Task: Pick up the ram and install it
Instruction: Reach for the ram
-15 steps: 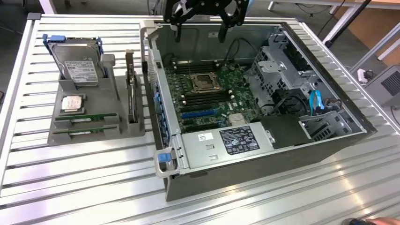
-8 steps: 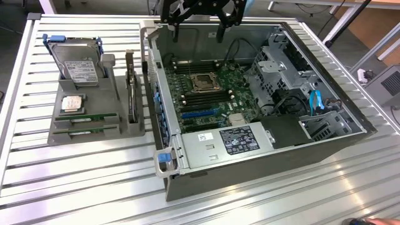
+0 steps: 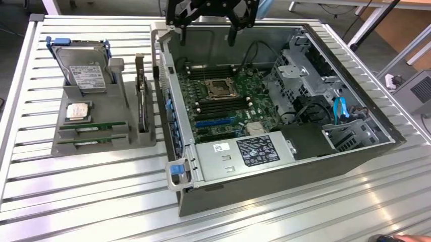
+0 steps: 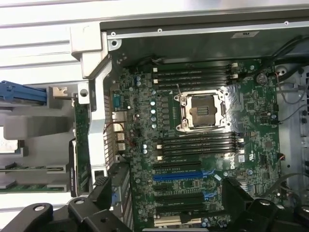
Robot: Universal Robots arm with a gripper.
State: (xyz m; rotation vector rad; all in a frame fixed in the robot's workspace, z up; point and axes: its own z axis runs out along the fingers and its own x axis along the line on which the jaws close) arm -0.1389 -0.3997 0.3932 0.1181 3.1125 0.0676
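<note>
Nothing of the task was done; the ram [image 3: 91, 125] sat untouched in the holder [image 3: 101, 148], at the exterior view's left of the case [image 3: 283, 166]; the gripper [image 3: 206, 30] hung open and empty over the case's far wall, well apart from the ram; the board's [image 3: 229, 101] memory slots looked bare; the case's left wall rose between holder and board, with clear room above.
</note>
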